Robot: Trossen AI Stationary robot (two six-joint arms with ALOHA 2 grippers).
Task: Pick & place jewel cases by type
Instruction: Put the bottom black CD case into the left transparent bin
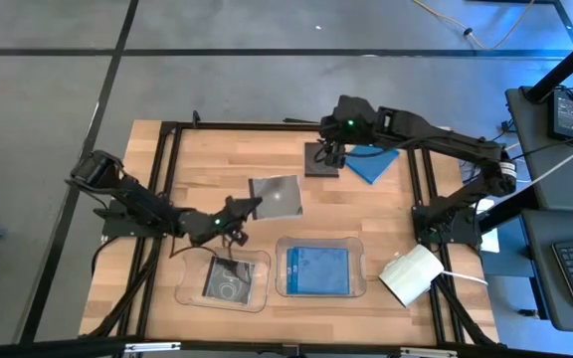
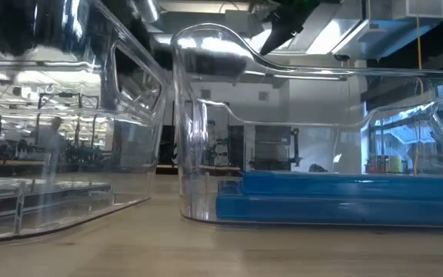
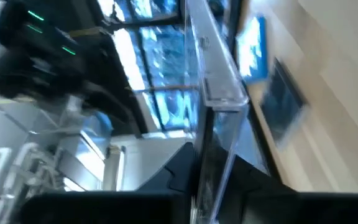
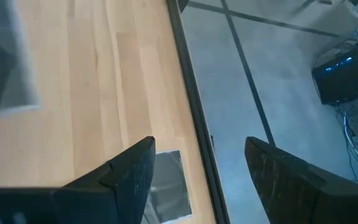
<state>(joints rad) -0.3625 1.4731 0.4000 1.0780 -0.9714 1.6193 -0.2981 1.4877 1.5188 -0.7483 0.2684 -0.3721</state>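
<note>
Left gripper (image 1: 235,212), high view: fingers clamped on the edge of a dark jewel case (image 1: 276,195), held tilted above the mid-table, behind the left clear tray (image 1: 189,288). That tray holds one dark case showing a disc (image 1: 227,280); the right clear tray (image 1: 358,285) beside it holds two stacked blue cases (image 1: 316,268). Right gripper (image 1: 332,151), fingers spread, hangs over a dark case (image 1: 321,159) lying at the table's far edge, with a blue case (image 1: 373,162) just beside it. A white box (image 1: 410,274) sits at the right edge of the wooden table (image 1: 207,159).

Low view: two clear tray walls fill the foreground, the left tray (image 2: 68,154) and the right tray (image 2: 206,115); blue case material (image 2: 337,196) lies flat inside the right one.

Left wrist view: dark fingers (image 3: 179,177) pinch a thin clear-edged case (image 3: 219,93) seen edge-on; a blue case (image 3: 253,46) and a dark case (image 3: 284,102) lie on the wood beyond.

Right wrist view: two dark fingers (image 4: 129,171) stand well apart over the table edge; a dark case (image 4: 166,186) lies below them, and another (image 4: 2,62) shows near the frame's corner.
</note>
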